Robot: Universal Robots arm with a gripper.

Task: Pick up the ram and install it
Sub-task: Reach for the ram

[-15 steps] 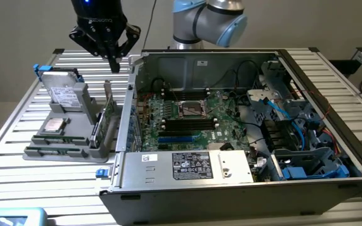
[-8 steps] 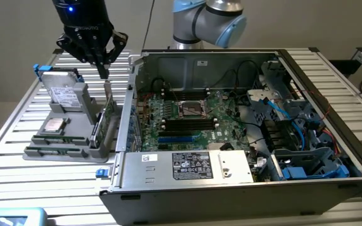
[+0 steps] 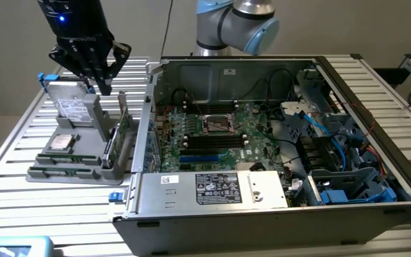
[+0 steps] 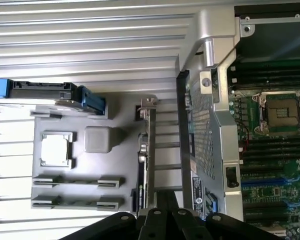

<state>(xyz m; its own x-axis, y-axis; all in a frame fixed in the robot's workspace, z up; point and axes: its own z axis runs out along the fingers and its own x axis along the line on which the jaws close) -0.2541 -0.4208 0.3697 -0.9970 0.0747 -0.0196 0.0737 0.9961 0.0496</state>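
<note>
Pincer: black robot gripper (image 3: 104, 84) (image 4: 165, 204), fingertips drawn together with nothing between them.
Pincer position: above the far end of the tray, tips pointing down, close to the hard drive's top corner in the exterior view.
Ram: long thin green ram stick (image 3: 66, 159), lying in a slot at the near end of the grey plastic parts tray (image 3: 70, 180) (image 4: 127, 165); a second stick (image 3: 61, 172) just beside it; both well apart from the gripper.
Other tray parts: silver boxy hard drive (image 3: 73, 107) (image 4: 45, 92) standing upright; square silver processor chip (image 3: 61, 142) (image 4: 56, 150) lying flat; taller green expansion card (image 3: 123, 136) (image 4: 151, 150) upright on the tray's case-side edge.
Computer: open grey metal case (image 3: 377, 91) just beside the tray, green motherboard (image 3: 220, 155) (image 4: 275, 165) exposed inside.
Support: ribbed aluminium table (image 3: 6, 176) (image 4: 90, 30) under tray and case.
</note>
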